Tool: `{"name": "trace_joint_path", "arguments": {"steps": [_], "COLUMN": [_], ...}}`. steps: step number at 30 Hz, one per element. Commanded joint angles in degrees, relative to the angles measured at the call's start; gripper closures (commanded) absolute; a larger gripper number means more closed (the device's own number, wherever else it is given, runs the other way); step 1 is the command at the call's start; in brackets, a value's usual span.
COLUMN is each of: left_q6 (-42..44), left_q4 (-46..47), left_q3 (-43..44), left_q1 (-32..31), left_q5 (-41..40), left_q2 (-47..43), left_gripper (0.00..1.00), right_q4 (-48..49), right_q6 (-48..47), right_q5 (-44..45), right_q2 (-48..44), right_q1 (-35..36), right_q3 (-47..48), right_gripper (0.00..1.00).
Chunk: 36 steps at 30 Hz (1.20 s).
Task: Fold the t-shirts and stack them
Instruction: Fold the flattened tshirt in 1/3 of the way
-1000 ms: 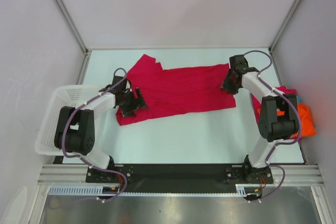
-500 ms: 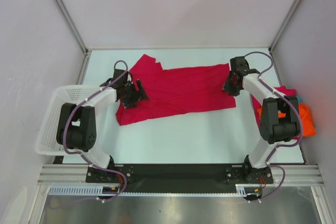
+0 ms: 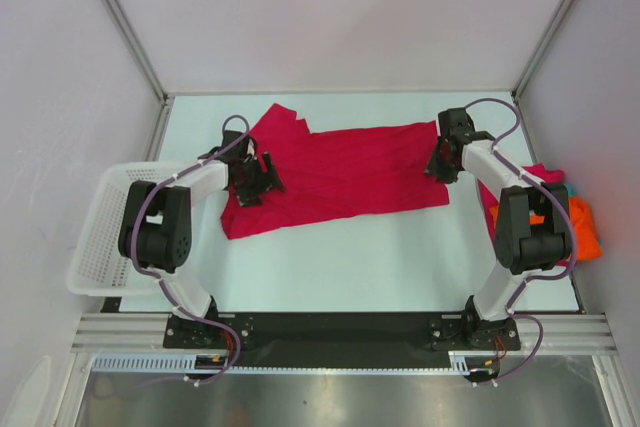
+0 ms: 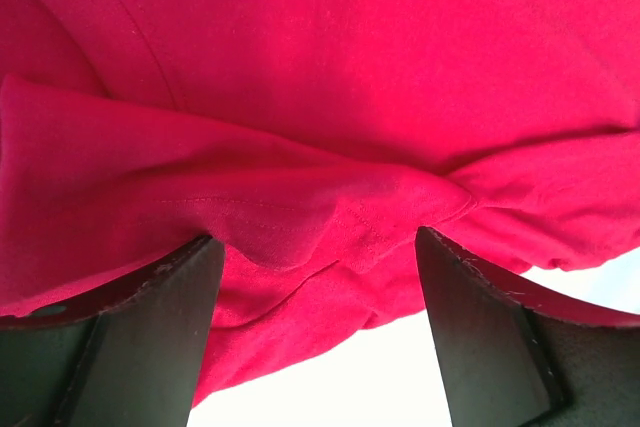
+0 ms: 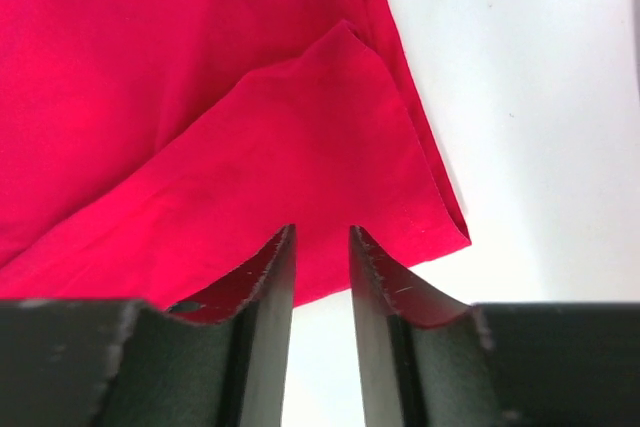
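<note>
Shirts on a white table [image 3: 400, 257]: the red shirt [image 3: 340, 172] lies spread across the far half, and an orange shirt [image 3: 585, 232] is heaped at the right edge. The left gripper [image 4: 315, 237] straddles a raised fold at the red shirt's left end, fingers wide apart. The right gripper [image 5: 321, 230] hovers over the shirt's right corner, fingers narrowly apart and holding nothing.

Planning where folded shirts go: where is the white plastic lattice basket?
In the top view, the white plastic lattice basket sits at the table's left edge, beside the left arm, apart from the crimson cloth t-shirt.
</note>
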Motion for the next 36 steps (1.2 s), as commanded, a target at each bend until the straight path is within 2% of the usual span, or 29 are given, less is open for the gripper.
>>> {"name": "trace_joint_path", "arguments": {"steps": [1, 7, 12, 14, 17, 24, 36], "left_q6": [-1.4, -1.2, -1.0, -1.1, -1.0, -0.6, 0.1], "left_q4": [2.6, 2.7, 2.7, 2.6, 2.2, 0.9, -1.1], "left_q3": [2.0, 2.2, 2.4, 2.7, 3.1, 4.5, 12.8], "left_q1": [-0.1, -0.2, -0.2, -0.1, -0.1, -0.2, 0.3], "left_q5": [-0.6, 0.0, 0.1, 0.2, 0.1, -0.6, -1.9], "left_q2": [-0.3, -0.7, -0.8, -0.8, -1.3, -1.4, 5.3], "left_gripper": [0.20, 0.32, 0.51, 0.62, 0.70, 0.74, 0.75], "right_q4": [0.2, 0.6, 0.8, 0.8, 0.7, 0.7, 0.0], "right_q6": [-1.1, -1.3, -1.4, -1.4, -1.6, -1.5, -2.6], "right_q5": [1.5, 1.0, 1.1, 1.1, 1.5, 1.5, 3.0], "right_q2": [-2.0, -1.4, -1.0, -1.1, -1.1, -1.0, -1.6], "right_q1": [0.3, 0.8, 1.1, 1.2, 1.2, 1.4, 1.4], "right_q3": [-0.1, -0.6, -0.7, -0.7, -0.7, -0.8, -0.7], "right_gripper": [0.69, 0.75, 0.77, 0.78, 0.78, 0.78, 0.78]}}
